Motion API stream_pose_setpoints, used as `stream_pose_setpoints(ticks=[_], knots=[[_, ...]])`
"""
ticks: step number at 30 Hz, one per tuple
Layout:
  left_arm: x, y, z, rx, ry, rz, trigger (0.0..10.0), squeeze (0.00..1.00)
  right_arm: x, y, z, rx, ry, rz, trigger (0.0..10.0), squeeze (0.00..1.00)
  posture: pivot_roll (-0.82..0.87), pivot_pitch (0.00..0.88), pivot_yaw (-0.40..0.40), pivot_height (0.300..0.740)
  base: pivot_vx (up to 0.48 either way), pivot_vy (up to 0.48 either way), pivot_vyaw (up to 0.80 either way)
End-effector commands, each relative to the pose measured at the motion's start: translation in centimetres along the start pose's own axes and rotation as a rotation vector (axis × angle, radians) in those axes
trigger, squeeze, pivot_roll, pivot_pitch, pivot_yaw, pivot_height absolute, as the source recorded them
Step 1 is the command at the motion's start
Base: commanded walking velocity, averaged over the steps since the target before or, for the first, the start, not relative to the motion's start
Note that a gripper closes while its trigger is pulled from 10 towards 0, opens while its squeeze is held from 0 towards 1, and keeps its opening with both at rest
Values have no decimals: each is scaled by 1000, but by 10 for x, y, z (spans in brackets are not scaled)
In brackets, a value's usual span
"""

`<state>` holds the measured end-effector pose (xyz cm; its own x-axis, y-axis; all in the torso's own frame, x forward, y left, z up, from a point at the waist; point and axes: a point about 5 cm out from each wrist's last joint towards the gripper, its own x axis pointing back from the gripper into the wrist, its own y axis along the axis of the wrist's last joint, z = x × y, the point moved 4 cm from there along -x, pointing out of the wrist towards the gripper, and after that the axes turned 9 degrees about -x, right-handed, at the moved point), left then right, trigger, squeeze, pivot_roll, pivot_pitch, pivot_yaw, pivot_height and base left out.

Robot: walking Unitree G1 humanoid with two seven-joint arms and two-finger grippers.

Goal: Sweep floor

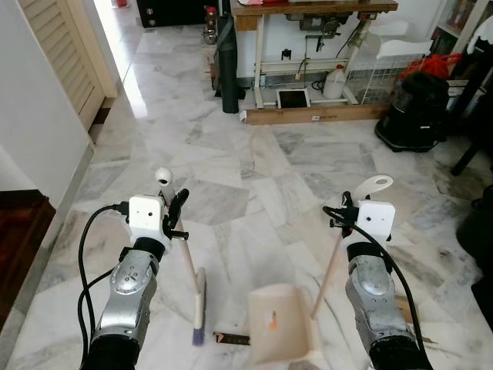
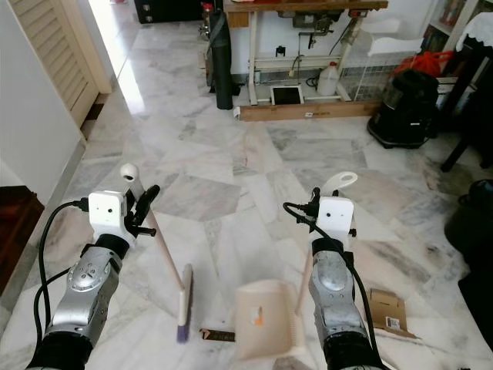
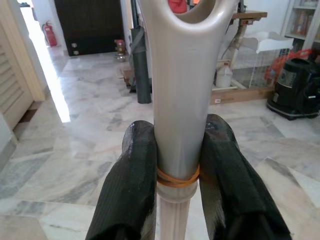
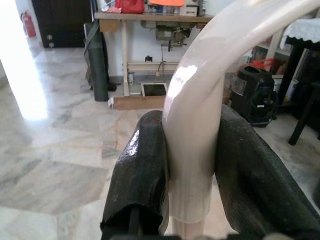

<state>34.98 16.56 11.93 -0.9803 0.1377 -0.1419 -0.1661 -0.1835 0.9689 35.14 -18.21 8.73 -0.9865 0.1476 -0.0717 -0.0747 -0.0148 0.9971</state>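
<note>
The left hand [image 1: 176, 210] is clamped on the upper handle of the broom [image 1: 199, 308], its black fingers [image 3: 131, 185] pressing both sides of the pale shaft just above an orange rubber band. The broom's head rests on the marble floor [image 1: 254, 177] near the robot, slightly left of centre, bristles down. The right hand [image 1: 344, 212] grips the long handle of the dustpan [image 1: 282, 324], fingers [image 4: 141, 180] closed on the curved cream top. The pan is held just off the floor, just right of the broom head.

Between the two lies a small dark scrap [image 1: 232, 338], close to the pan's left edge and a little right of the bristles. This looks like the piece to collect now.

To do the step well, I would judge that the pan should be pressed flat so its lip meets the floor without a gap, and turned so its open mouth faces the scrap. The broom should be drawn rightward in a short, low stroke, bristles in contact with the floor, so the scrap slides in rather than flicking past. A flattened cardboard piece [image 2: 387, 310] lies on the floor to the near right, apart from this work.
</note>
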Motion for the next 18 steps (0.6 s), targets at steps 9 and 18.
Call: stream_pose_setpoints(ticks=[9, 18], knots=[[0, 2, 6, -26, 4, -10, 10000, 0, -3, -6, 1, 31, -6, 5, 10000, 0, -33, 86, -3, 740, 0, 0, 0], [0, 1, 6, -24, 5, -8, 10000, 0, -7, -12, 10, 54, 20, 20, 10000, 0, -36, 90, -3, 740, 0, 0, 0]])
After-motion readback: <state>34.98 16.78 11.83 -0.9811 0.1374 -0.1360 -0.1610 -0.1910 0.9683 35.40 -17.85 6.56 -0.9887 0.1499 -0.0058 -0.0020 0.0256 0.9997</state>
